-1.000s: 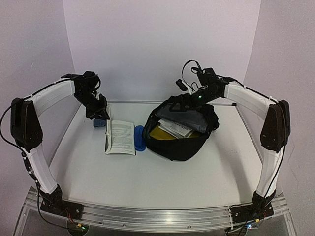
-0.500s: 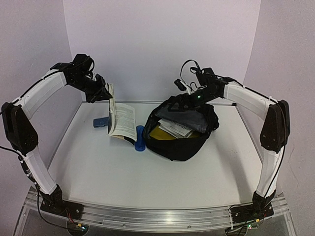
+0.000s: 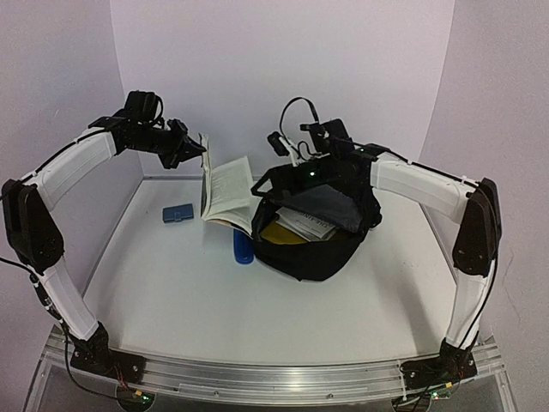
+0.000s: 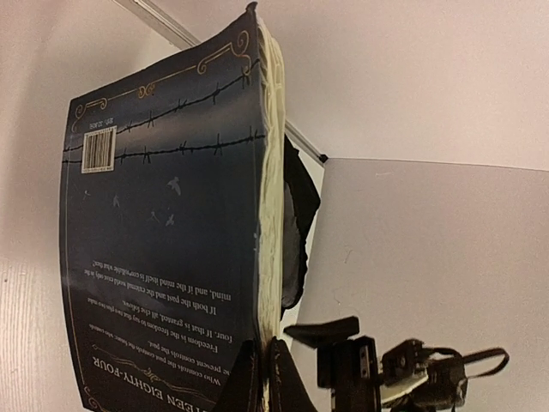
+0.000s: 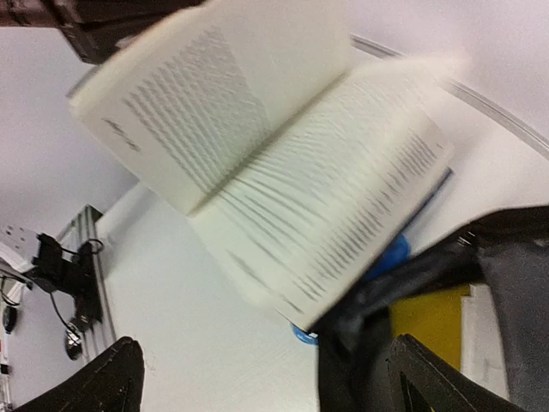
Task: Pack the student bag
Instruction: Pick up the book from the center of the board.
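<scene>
Top external view: the large black soft fabric student bag [image 3: 322,255] lies on the white table [image 3: 257,318], right of centre and towards the back. Its long axis runs roughly left to right, with the right end a little farther back. Its mouth gapes upward and to the left, showing grey lining, a yellow flat item [image 3: 281,233] and white printed sheets [image 3: 310,225]. The right gripper [image 3: 268,184] is in the air above the mouth's left rim; in the right wrist view its fingers are spread wide. The left gripper [image 3: 196,153] is clamped on an open dark-covered paperback book [image 3: 227,190], which hangs above the table just left of the bag. A blue oblong object [image 3: 244,247] lies against the bag's left end. A small blue rectangular object [image 3: 178,213] lies farther left.
</scene>
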`<state>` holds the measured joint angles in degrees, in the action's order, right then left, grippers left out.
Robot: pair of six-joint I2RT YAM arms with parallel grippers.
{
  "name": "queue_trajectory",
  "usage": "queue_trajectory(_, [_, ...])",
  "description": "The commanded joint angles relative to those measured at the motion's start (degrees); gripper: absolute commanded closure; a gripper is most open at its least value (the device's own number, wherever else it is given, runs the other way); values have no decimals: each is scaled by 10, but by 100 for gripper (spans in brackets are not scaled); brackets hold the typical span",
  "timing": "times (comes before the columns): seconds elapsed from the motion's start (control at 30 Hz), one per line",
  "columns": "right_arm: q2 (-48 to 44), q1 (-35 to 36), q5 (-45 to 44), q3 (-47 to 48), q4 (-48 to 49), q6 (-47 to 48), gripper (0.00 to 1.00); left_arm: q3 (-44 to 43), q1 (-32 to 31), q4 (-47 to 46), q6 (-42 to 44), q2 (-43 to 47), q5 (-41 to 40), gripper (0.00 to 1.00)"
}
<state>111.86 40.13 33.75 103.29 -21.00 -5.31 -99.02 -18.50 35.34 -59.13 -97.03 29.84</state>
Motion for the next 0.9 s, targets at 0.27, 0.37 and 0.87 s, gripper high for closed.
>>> queue_trajectory(0.27, [82, 97, -84, 125, 111, -91, 2, 22, -12, -145, -47, 25, 19, 100])
queue_trajectory(0.37, [93, 116, -134, 124, 118, -81, 2, 24, -15, -153, -51, 22, 19, 100])
queue_trajectory(0.87, [144, 115, -235, 181, 143, -132, 100, 27, -24, -160, -48, 10, 23, 100])
